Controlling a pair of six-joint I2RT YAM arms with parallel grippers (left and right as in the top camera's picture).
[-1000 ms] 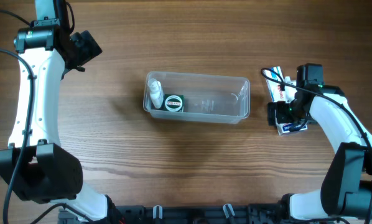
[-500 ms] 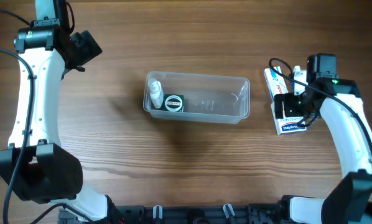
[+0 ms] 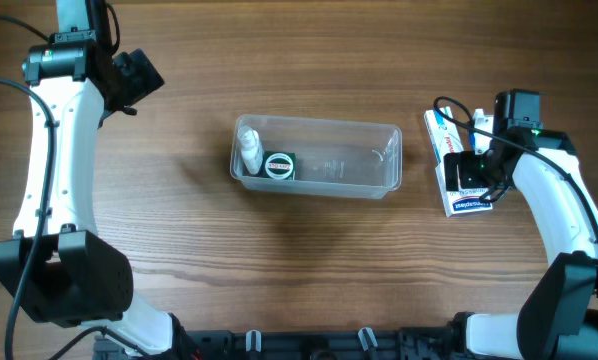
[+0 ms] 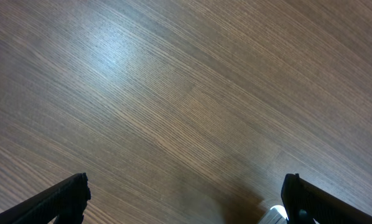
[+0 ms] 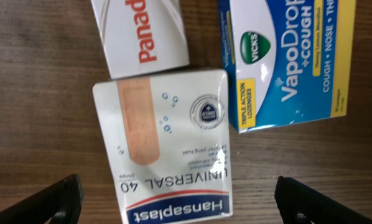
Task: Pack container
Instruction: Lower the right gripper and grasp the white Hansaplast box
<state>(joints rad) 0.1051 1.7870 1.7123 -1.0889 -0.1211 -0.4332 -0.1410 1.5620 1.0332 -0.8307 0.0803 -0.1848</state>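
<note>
The clear container [image 3: 351, 160] lies in the middle of the table, with a white bottle [image 3: 248, 148] and a round dark tin [image 3: 279, 166] at its left end. My right gripper [image 3: 470, 170] hovers open over small boxes to the right of the container. In the right wrist view, its jaws [image 5: 183, 202] straddle a white Hansaplast box [image 5: 167, 134] without touching it. A Panadol box [image 5: 142, 31] and a blue Vicks box [image 5: 292, 59] lie beyond. My left gripper [image 3: 135, 76] hangs open at the far left, over bare wood [image 4: 187, 199].
On the overhead view, the Panadol box [image 3: 440, 135] and the blue end of the Hansaplast box [image 3: 468, 204] show beside the right arm. A small white object [image 4: 274, 214] peeks in at the bottom of the left wrist view. The tabletop [image 3: 309, 260] is brown wood.
My right arm has shifted a little to the right and away over the boxes, jaws still open. The left arm and the container's contents have not moved.
</note>
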